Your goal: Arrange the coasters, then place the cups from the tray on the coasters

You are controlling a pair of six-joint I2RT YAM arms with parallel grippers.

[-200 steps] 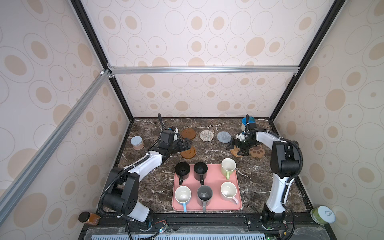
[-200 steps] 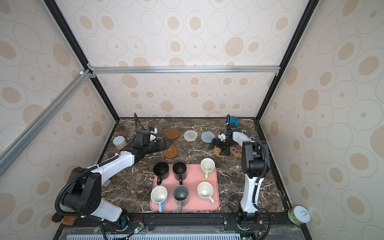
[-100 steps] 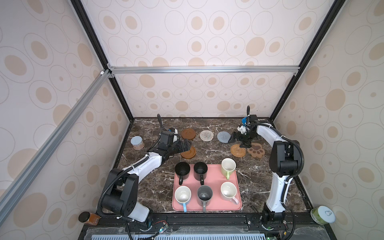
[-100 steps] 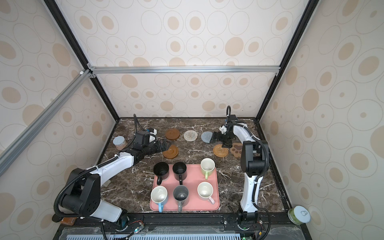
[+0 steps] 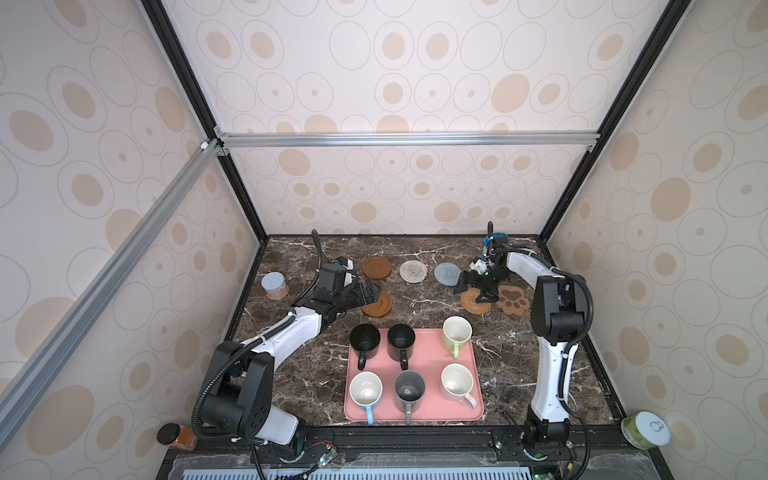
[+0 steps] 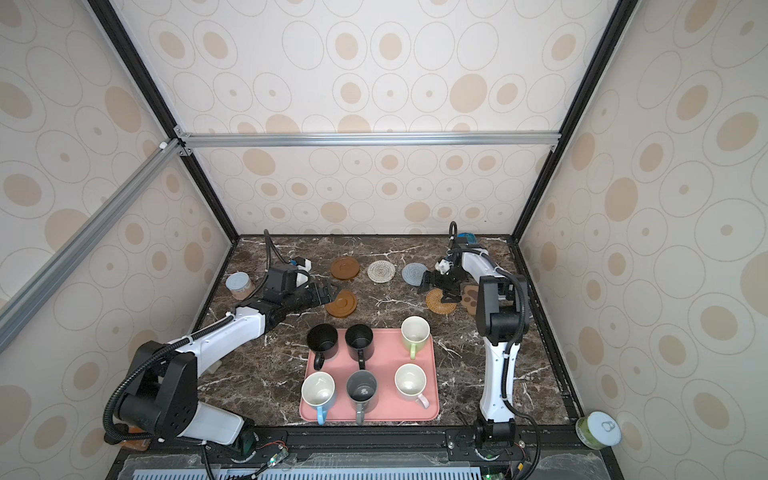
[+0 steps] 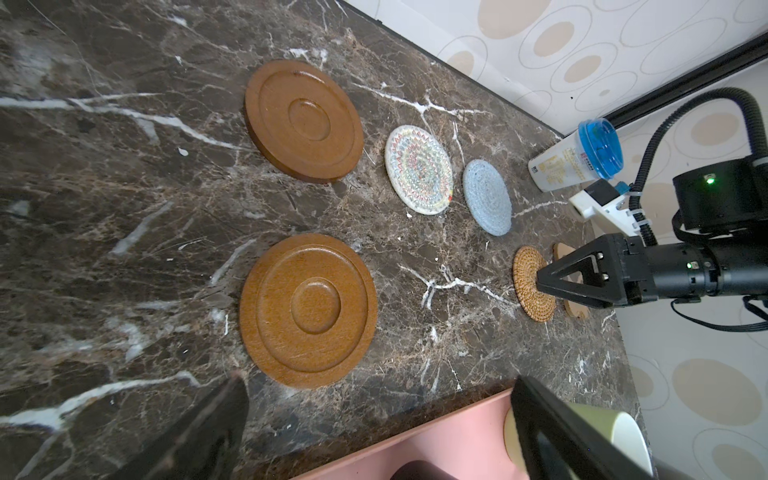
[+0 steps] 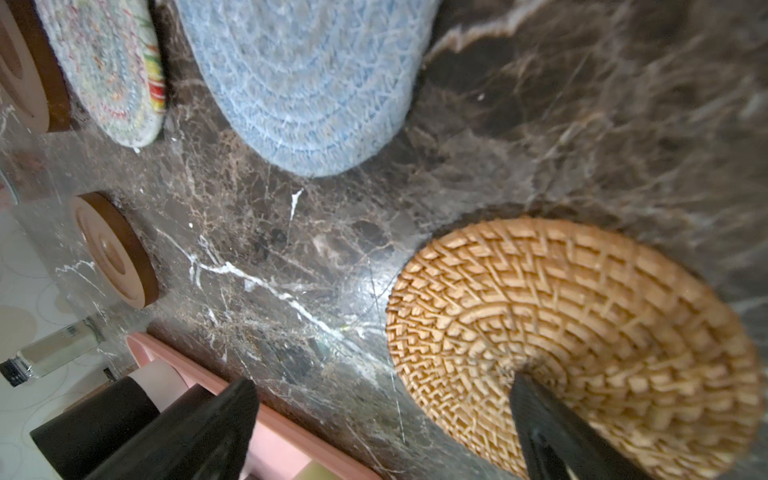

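Paw coaster shows in both top views, not right wrist; all fingers gape, empty.

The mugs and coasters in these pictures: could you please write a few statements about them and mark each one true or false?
1. All six mugs stand on the pink tray. True.
2. The green mug sits on the rattan coaster. False: it stands on the tray, and that coaster bears no mug.
3. The left gripper and the right gripper are both open and hold nothing. True.
4. The two brown wooden coasters are stacked. False: they lie flat and apart.
5. The paw-shaped coaster lies beside the rattan coaster. True.
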